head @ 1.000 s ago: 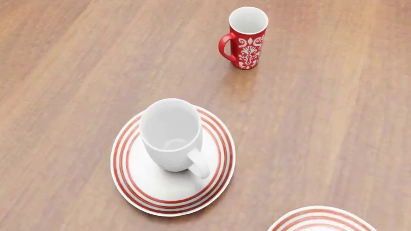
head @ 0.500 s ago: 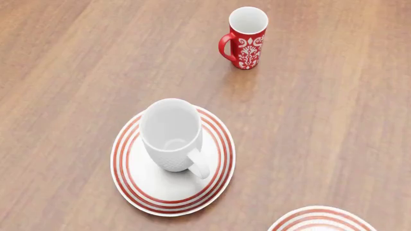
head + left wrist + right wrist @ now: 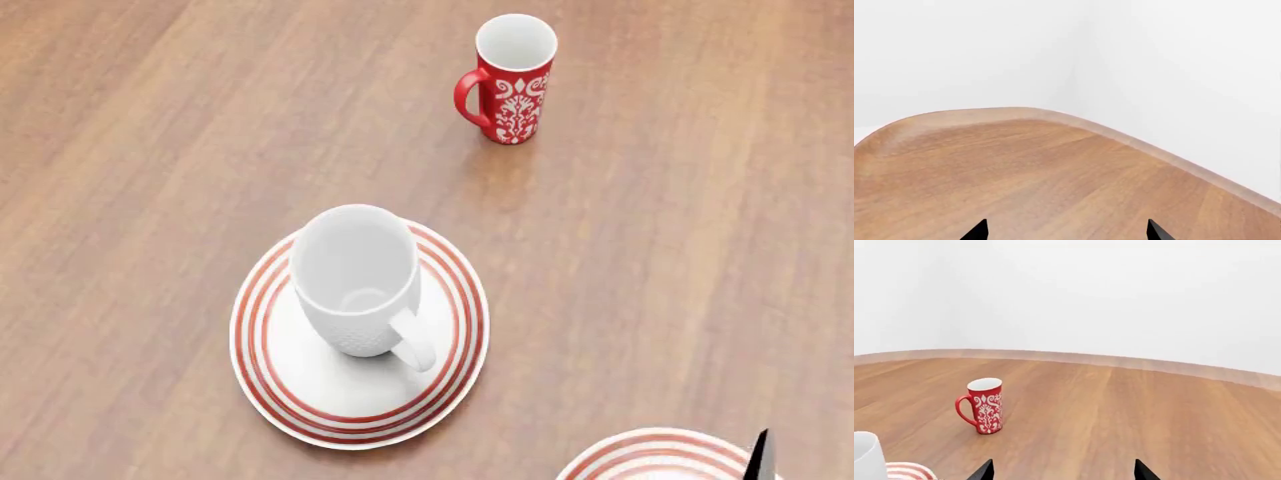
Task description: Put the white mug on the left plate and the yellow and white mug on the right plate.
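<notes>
The white mug (image 3: 354,280) stands upright on the left plate (image 3: 274,395), handle toward the near right. Only the far rim of the right plate (image 3: 654,452) shows at the bottom edge of the head view, and one black fingertip (image 3: 761,460) of my right gripper pokes up over it. In the right wrist view the right gripper (image 3: 1063,472) is open over bare wood, with the white mug's edge (image 3: 866,457) and a red-ringed plate rim (image 3: 911,471) off to one side. My left gripper (image 3: 1067,232) is open above bare tabletop. The yellow and white mug is out of view.
A red mug with a white floral pattern (image 3: 514,80) stands upright at the far side of the wooden table (image 3: 160,150); the right wrist view shows this red mug (image 3: 984,407) too. The table's rounded corner (image 3: 1021,112) lies ahead of the left gripper, white walls behind.
A black fingertip of the right gripper has come into the bottom right corner of the head view. The mugs and plates have not moved.
</notes>
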### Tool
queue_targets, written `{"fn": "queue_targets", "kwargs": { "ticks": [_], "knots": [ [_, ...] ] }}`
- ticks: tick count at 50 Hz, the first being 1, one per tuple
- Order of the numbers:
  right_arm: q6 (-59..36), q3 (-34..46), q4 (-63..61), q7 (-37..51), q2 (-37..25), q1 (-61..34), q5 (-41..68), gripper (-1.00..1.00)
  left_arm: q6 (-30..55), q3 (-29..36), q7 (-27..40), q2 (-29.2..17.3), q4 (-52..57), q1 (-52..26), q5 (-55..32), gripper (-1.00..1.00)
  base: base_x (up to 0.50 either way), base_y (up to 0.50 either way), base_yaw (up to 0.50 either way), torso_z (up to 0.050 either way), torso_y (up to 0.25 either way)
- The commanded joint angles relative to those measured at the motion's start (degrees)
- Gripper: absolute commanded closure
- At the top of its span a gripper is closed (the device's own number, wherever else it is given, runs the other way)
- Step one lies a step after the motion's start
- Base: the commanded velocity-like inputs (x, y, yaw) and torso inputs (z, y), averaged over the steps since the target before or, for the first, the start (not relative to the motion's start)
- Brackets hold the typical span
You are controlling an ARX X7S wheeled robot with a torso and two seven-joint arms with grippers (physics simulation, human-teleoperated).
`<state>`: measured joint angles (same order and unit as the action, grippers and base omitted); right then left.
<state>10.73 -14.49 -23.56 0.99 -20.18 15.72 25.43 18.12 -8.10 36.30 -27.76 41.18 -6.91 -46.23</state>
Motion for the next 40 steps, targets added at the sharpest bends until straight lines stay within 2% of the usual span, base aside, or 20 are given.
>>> {"fn": "queue_targets", "kwargs": {
  "ticks": [1, 8, 17, 28, 40],
  "knots": [
    [-10.96, 0.69, 0.67, 4.48, -5.13, -10.76, 1.25, -1.0, -0.63, 0.04, -0.66, -0.09, -0.32, 0.25, 0.11, -1.0, 0.0, 0.0, 0.0, 0.0, 0.0],
    [-14.85, 2.32, 4.26, 6.05, -6.58, -18.67, 0.87, -1.0, 0.32, 1.82, -1.38, -1.02, 0.11, -0.96, 1.03, -1.0, 0.0, 0.0, 0.0, 0.0, 0.0],
    [-19.73, 7.56, 8.67, 6.72, -7.47, -30.97, -1.31, -1.0, 6.38, 8.3, -1.23, -3.81, 0.1, -11.02, 4.1, -1.0, 0.0, 0.0, 0.0, 0.0, 0.0],
    [-29.68, 9.8, -0.34, 10.16, -10.13, -38.07, -0.1, -1.0, 13.95, 10.37, 1.04, -6.05, 1.42, -23.48, 0.68, -1.0, 0.0, 0.0, 0.0, 0.0, 0.0],
    [-42.22, 11.7, -12.26, 14.4, -13.6, -46.29, 3.56, -1.0, 20.11, 8.02, 5.21, -8.65, 5.05, -34.42, -7.59, -1.0, 0.0, 0.0, 0.0, 0.0, 0.0]
  ]
}}
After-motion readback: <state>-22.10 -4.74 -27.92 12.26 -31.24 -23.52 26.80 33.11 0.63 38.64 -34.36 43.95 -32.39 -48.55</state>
